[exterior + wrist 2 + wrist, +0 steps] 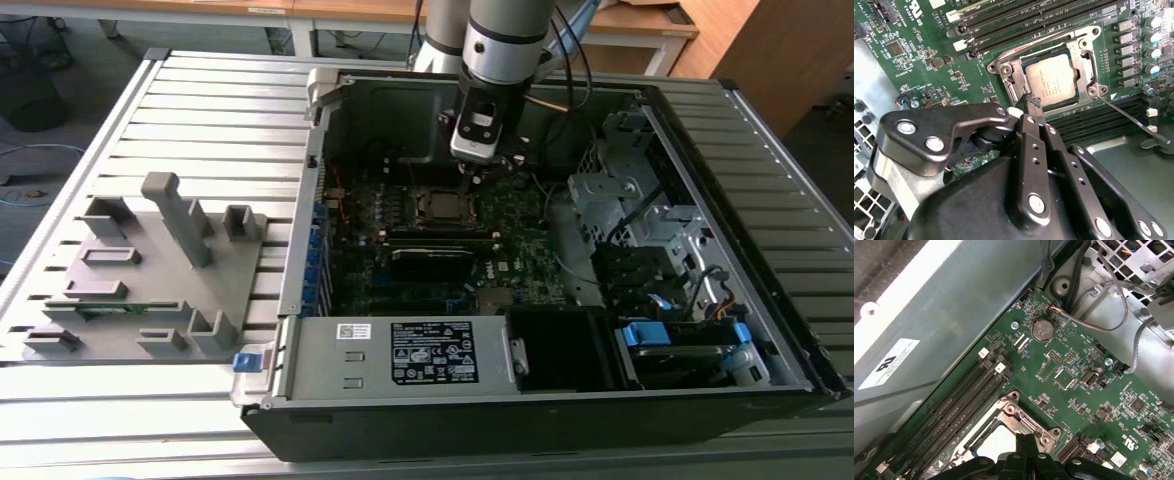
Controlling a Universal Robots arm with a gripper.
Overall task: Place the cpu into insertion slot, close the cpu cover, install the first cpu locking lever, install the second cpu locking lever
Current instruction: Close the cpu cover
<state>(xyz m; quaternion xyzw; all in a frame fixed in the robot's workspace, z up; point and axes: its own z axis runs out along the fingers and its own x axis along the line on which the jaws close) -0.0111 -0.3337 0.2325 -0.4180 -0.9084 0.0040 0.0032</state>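
The cpu point(1051, 82) lies flat in the insertion slot point(435, 205) on the green motherboard, silver top up. The cpu cover point(1085, 67) is down over it, framing the chip through its window; the cover's corner point(1026, 421) also shows in the first wrist view. One thin wire locking lever point(1134, 120) sticks out loose from the socket's corner, across the memory slots. My gripper point(1031, 101) is shut with nothing seen between its black fingers point(1026, 445), its tip at the socket's edge beside the cpu. In the exterior view the gripper point(478, 170) hangs just behind the socket inside the case.
Long black memory slots point(1019, 25) run on both sides of the socket. A coin battery point(1043, 330) and cables point(1114, 305) lie beyond. The case holds a metal drive cage point(627, 190) and a power supply point(427, 350). A grey fixture point(160, 270) sits on the exterior view's left.
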